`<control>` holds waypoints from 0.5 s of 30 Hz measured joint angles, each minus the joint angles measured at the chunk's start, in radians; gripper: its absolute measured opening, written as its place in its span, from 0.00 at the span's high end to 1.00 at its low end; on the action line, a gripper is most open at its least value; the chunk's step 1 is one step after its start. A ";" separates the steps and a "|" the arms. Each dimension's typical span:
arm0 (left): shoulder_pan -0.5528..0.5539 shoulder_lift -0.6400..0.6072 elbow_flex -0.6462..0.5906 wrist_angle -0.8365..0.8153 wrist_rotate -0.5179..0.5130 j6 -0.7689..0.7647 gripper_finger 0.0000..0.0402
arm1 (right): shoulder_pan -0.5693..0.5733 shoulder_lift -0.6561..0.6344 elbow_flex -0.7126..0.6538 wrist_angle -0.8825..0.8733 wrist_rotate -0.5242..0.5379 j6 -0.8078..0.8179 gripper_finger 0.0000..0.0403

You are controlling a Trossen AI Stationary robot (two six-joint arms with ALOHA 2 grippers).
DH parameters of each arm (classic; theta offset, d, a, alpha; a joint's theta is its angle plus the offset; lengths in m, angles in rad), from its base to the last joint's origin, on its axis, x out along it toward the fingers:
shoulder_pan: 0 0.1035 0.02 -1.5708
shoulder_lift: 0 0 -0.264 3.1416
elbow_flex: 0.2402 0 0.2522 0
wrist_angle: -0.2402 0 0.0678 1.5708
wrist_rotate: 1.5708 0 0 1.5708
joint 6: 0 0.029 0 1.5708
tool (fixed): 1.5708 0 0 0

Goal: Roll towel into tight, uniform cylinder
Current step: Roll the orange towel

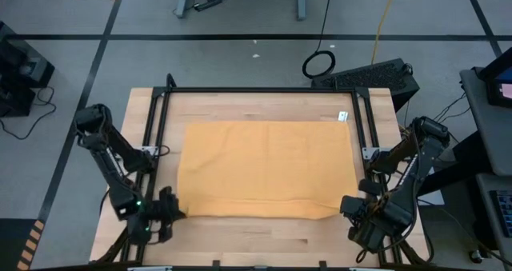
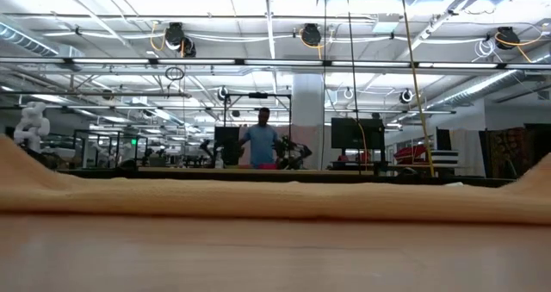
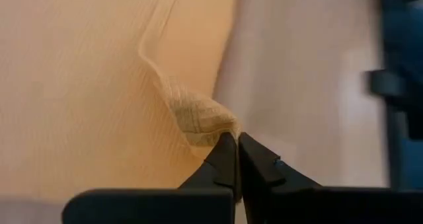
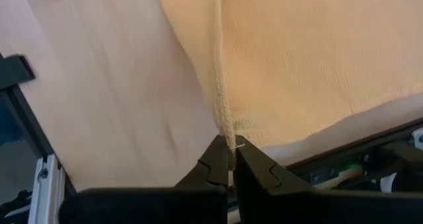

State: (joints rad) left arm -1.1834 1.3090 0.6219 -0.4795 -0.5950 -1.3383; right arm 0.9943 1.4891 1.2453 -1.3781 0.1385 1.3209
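The mustard-yellow towel (image 1: 268, 169) lies spread flat on the wooden table, with a small white label (image 1: 343, 117) at its far right corner. My left gripper (image 1: 178, 211) is shut on the towel's near left corner. My right gripper (image 1: 346, 205) is shut on its near right corner. In the low view the towel's near edge (image 2: 275, 201) runs across the picture and rises at both ends. My left gripper pinches the near left corner (image 3: 210, 126) between its two fingertips, slanting down from the table's near left. The corner is bunched into a small peak, raised off the wood. My right gripper pinches the near right corner at the hemmed side edge (image 4: 227, 133) between its two fingertips, from above, pointing down. That corner (image 2: 538, 176) stands raised, while the cloth behind it lies on the table.
A black rail frame (image 1: 264, 89) borders the work area at the far side and both sides. A strip of bare wood (image 1: 256, 239) runs along the near edge. A black box (image 1: 368, 75) sits beyond the far right corner. A person (image 2: 261, 141) stands far behind.
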 joint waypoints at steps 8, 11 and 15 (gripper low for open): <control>-0.072 0.090 0.009 0.180 0.014 -0.046 0.82 | 0.003 0.000 0.000 -0.002 0.024 -0.001 1.00; -0.076 0.148 0.009 0.209 0.101 -0.123 0.68 | 0.003 0.000 0.000 -0.002 0.024 -0.001 1.00; -0.083 0.208 0.009 0.304 0.172 -0.138 0.51 | 0.003 0.000 0.000 -0.002 0.024 -0.001 1.00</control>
State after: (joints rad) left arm -1.2667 1.5169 0.6312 -0.1750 -0.4229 -1.4761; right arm 0.9970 1.4891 1.2453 -1.3804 0.1625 1.3201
